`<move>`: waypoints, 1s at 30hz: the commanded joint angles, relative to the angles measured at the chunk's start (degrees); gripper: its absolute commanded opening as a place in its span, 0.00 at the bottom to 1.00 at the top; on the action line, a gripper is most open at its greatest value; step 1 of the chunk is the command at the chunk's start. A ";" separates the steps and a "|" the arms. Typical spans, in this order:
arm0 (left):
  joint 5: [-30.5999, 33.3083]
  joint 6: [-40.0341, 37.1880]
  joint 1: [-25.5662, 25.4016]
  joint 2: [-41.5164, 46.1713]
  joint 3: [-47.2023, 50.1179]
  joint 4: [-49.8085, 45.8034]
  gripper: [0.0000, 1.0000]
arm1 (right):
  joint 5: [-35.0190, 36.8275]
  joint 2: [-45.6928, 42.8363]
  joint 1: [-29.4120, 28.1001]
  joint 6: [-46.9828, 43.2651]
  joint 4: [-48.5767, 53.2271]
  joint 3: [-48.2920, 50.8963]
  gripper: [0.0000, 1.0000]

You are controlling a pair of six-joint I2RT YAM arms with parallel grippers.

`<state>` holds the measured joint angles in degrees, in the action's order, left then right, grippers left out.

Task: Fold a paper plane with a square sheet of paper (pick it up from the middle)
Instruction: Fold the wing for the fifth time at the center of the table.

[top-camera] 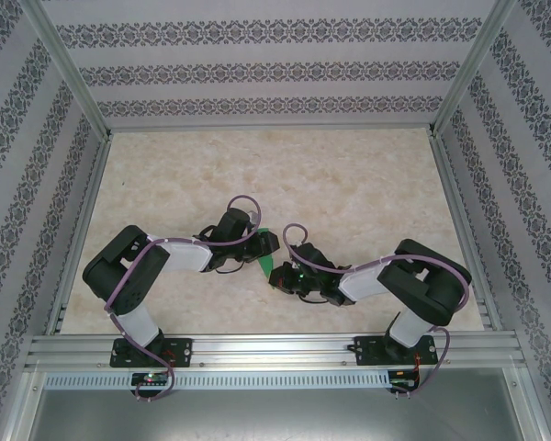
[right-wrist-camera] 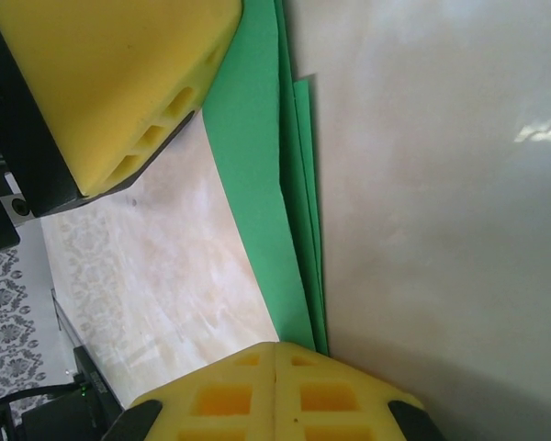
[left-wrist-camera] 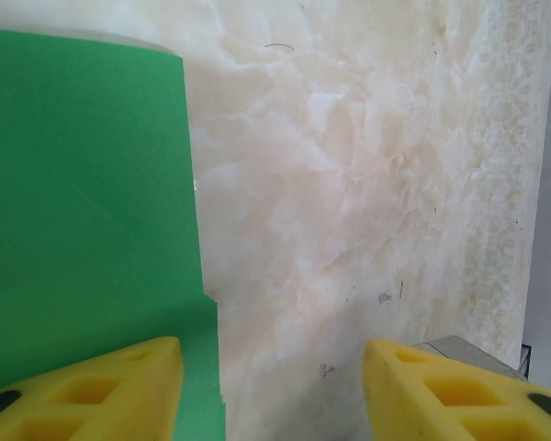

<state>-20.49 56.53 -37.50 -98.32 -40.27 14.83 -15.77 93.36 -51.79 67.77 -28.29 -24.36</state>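
Two hands meet on the surface at the folded green sheet: left hand gapes half-wide, partly over it, right hand clamped closed at its edge. Any sideways drag could skew the layers and wreck the crease tbh

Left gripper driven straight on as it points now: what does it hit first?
Likely the bare tabletop, seen between the left gripper's open fingers. The green paper lies beside that line, by one finger. Depth unclear.

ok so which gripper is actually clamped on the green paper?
The right gripper: shut on the edge of the green paper. The left gripper is open, bare table between its fingers, the paper beside one.
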 commanded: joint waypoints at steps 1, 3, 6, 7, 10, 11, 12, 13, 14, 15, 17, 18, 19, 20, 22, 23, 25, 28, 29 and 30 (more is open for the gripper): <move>1.65 -1.71 0.74 -2.57 0.05 -5.13 0.55 | 0.56 -2.21 -1.27 -1.88 9.77 2.27 0.02; 1.59 -1.71 0.75 -2.57 0.16 -5.11 0.55 | 0.94 -4.79 -1.37 -3.47 13.14 1.80 0.02; 1.25 -1.69 0.75 -2.57 0.05 -4.99 0.55 | 5.11 -9.93 -2.31 -7.38 22.66 -0.79 0.03; 1.17 -1.73 0.72 -2.57 0.06 -4.99 0.55 | 5.76 -11.34 -2.40 -8.53 23.82 -1.35 0.03; 1.15 -1.69 0.75 -2.56 -0.03 -4.94 0.55 | 7.25 -14.71 -1.92 -10.28 25.56 -3.48 0.04; 0.94 -1.69 0.75 -2.57 -0.08 -4.97 0.55 | 7.72 -15.40 -1.75 -10.71 25.95 -4.14 0.04; 0.94 -1.76 0.75 -2.57 -0.22 -5.03 0.55 | 8.03 -15.81 -1.49 -11.02 26.09 -4.88 0.04; 0.89 -1.78 0.75 -2.48 -0.14 -5.15 0.55 | 8.26 -15.87 -1.24 -11.12 25.89 -5.27 0.04; 1.04 -1.69 0.71 -2.45 -0.13 -5.16 0.55 | 8.42 -15.64 -0.96 -10.92 24.86 -5.60 0.05; 1.06 -1.61 0.75 -2.48 -0.03 -5.00 0.55 | 8.35 -14.86 -0.70 -10.25 22.81 -5.61 0.05; 0.85 -1.30 0.75 -2.74 -0.13 -4.57 0.55 | 7.78 -12.54 -0.42 -8.79 17.40 -5.61 0.05; 0.59 -1.27 0.72 -2.74 -0.23 -4.46 0.55 | 7.98 -11.32 -0.42 -7.62 14.90 -5.77 0.05; 0.54 -1.25 0.76 -2.75 -0.32 -4.52 0.55 | 8.78 -10.33 -0.52 -6.46 12.85 -5.81 0.05; 0.53 -1.36 0.71 -2.71 -0.38 -4.63 0.55 | 9.68 -9.60 -0.81 -5.26 9.78 -5.57 0.05; 0.47 -1.49 0.73 -2.62 -0.45 -4.97 0.55 | 10.53 -7.94 -0.85 -3.85 5.38 -5.56 0.05; 0.44 -1.47 0.75 -2.60 -0.38 -4.99 0.55 | 10.41 -6.78 -0.86 -3.68 4.39 -6.12 0.05; 0.20 -1.43 0.75 -2.66 -0.25 -4.79 0.55 | 9.37 -4.46 -0.71 -3.89 3.69 -7.54 0.04; 0.10 -1.38 0.70 -2.61 -0.27 -4.81 0.55 | 10.23 -1.51 -0.70 -3.93 3.73 -8.40 0.04; 0.11 -1.34 0.75 -2.58 -0.33 -4.83 0.55 | 9.67 -0.07 -0.44 -3.76 3.95 -8.65 0.04; 0.08 -1.29 0.69 -2.57 -0.25 -4.88 0.55 | 9.13 1.28 -0.26 -3.55 3.66 -8.77 0.04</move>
<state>-20.73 56.55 -37.50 -98.70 -40.80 14.46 -7.33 92.03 -52.71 63.35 -21.74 -31.88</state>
